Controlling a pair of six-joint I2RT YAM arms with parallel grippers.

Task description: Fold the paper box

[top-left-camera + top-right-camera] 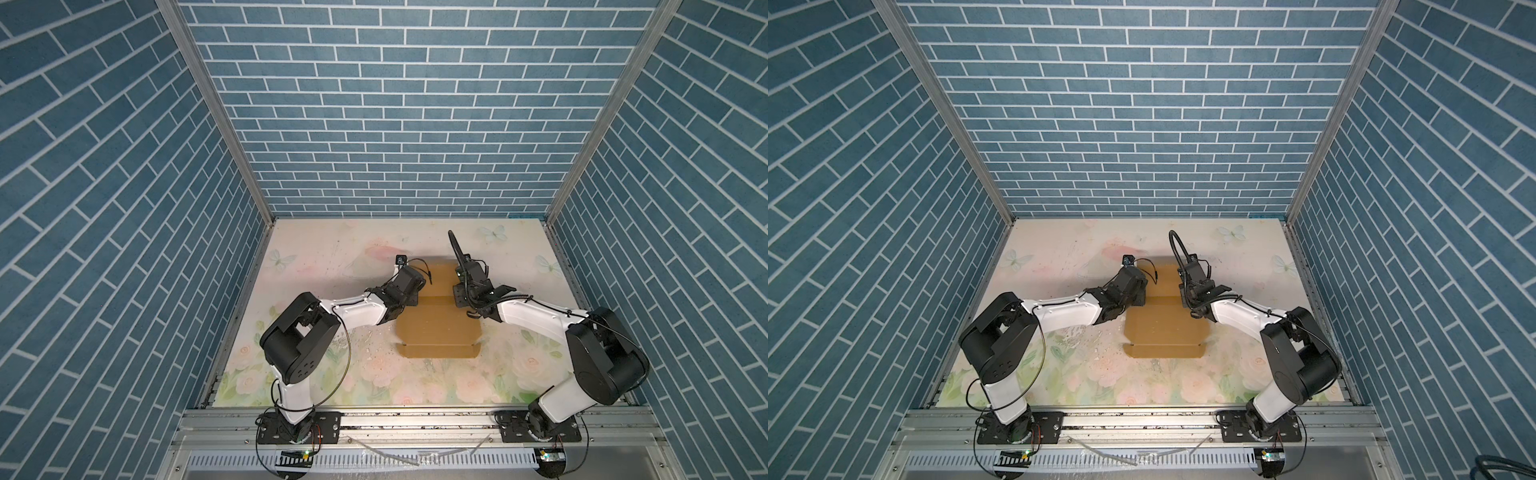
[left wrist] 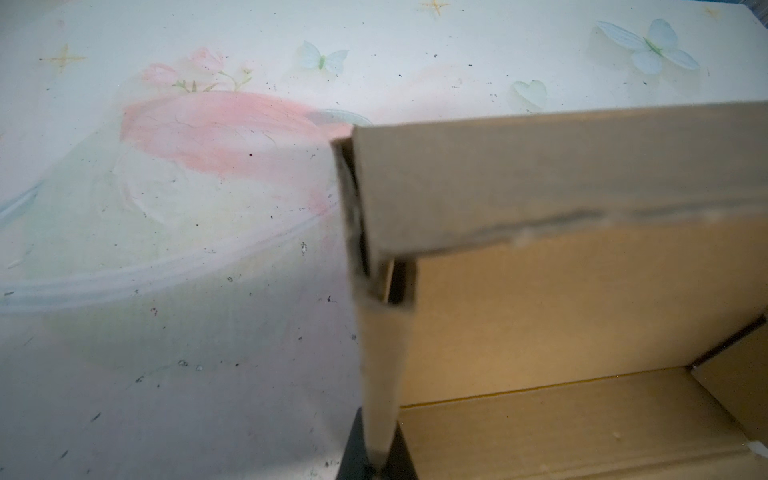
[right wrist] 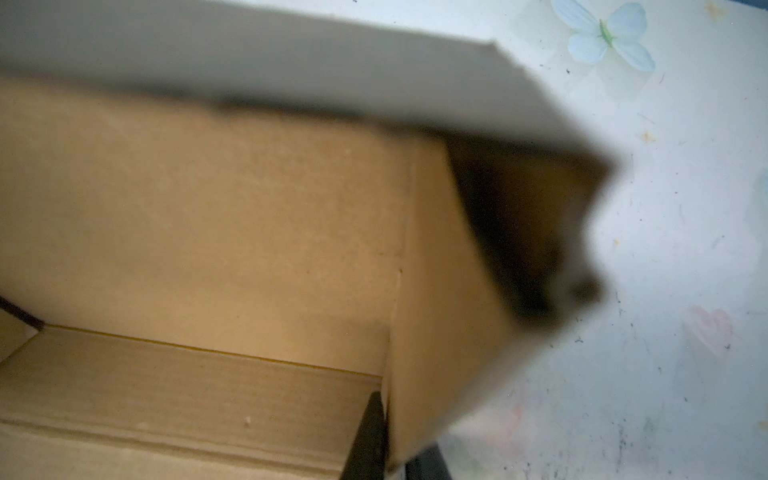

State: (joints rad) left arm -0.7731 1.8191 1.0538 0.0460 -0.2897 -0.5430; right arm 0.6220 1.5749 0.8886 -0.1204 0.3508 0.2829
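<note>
No writing, label, brand, number or sign is showing readably in any view. The paper box (image 1: pixel 437 328) is showing only plain brown cardboard, and the table (image 1: pixel 332 241) is showing printed flowers and butterflies.

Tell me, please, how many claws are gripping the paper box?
2. The left claw pinches the upright left side wall of the paper box; the right claw pinches its right side wall. Neither is hidden.
</note>
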